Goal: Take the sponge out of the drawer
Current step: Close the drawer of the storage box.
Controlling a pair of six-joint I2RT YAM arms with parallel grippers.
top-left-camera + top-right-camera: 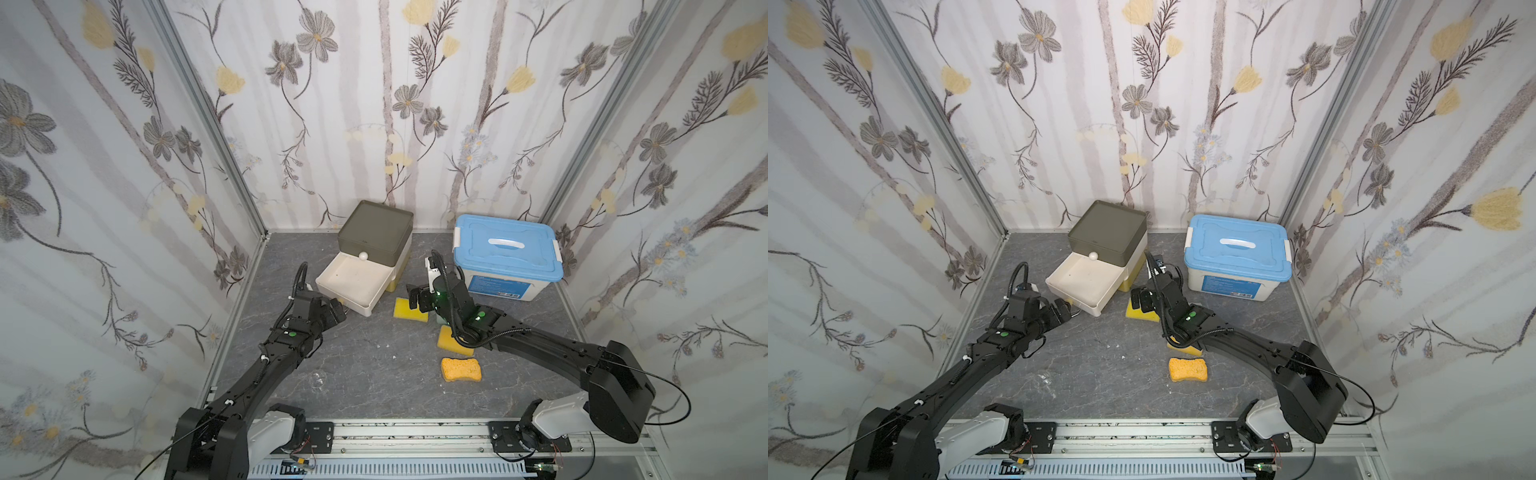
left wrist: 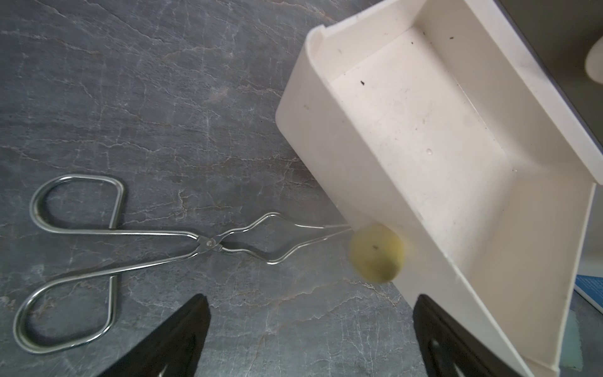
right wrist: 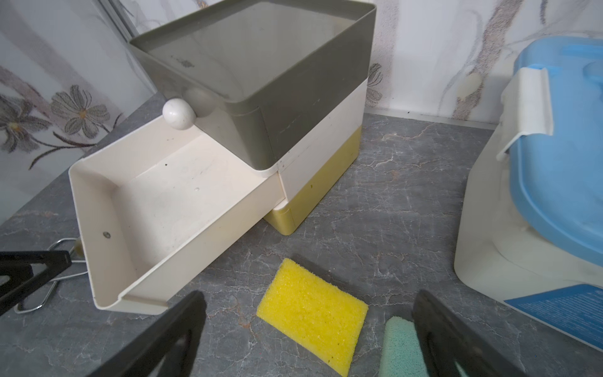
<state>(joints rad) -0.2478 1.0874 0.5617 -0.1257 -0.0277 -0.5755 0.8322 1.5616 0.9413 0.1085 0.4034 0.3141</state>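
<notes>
A: Right hand (image 3: 310, 295) is spread wide, holding nothing; the yellow sponge (image 3: 313, 326) lies on the bench (image 3: 391, 196) close beneath it, outside the empty drawer (image 3: 208, 235).

B: A careless sweep could drag it, or the green sponge (image 3: 401, 346) beside it.

A: Left hand (image 2: 311, 298), likewise spread and empty, might knock the drawer's knob (image 2: 375, 253) or the tongs (image 2: 208, 242) by it.

Grey with pale marble veins across the table (image 1: 365, 374). White wallpaper (image 1: 332, 104) with grey and yellow flowers on thin dark stems. Olive-grey, cream and mustard yellow in tiers on the drawer unit (image 3: 293, 130); open drawer (image 3: 169, 196) cream with dark specks, knob (image 3: 177, 112) mustard yellow. By the drawer a bright yellow sponge (image 3: 313, 323), beside it a mint-green sponge (image 3: 403, 346); nearer the front edge an orange-yellow sponge (image 1: 461, 369), porous. White on the box (image 1: 498, 286), sky-blue on its lid (image 1: 478, 253). Shiny silver tongs (image 2: 114, 231).
</notes>
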